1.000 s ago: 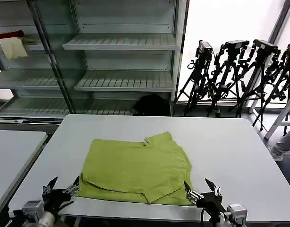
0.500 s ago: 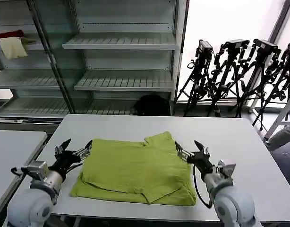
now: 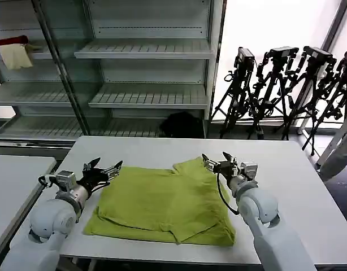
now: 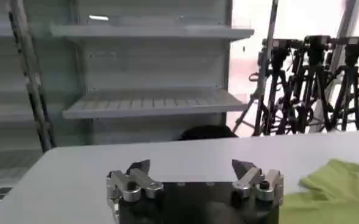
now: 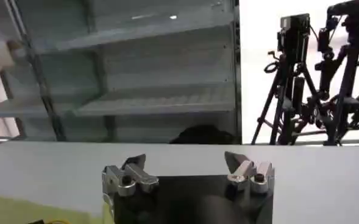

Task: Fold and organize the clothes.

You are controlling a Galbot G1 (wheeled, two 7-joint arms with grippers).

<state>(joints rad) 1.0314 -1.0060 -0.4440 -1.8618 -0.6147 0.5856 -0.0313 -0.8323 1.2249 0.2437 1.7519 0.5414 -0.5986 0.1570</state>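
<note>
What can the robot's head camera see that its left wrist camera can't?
Head view alone: the whole lime-green T-shirt lying folded on the white table, both arms, and the right end effector open at the shirt's far right corner. Left wrist view alone: a close look at the left end effector, open over bare table. Both: a bit of the shirt, the shelves and the camera tripods.

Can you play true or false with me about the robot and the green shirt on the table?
1. The green T-shirt lies on the white table. True.
2. The left end effector squeezes the shirt. False: it is open, holding nothing.
3. The right end effector is open near the shirt's far edge. True.
4. The shirt hangs on the shelf. False: it lies on the table.
5. Tripods stand behind the table. True.
</note>
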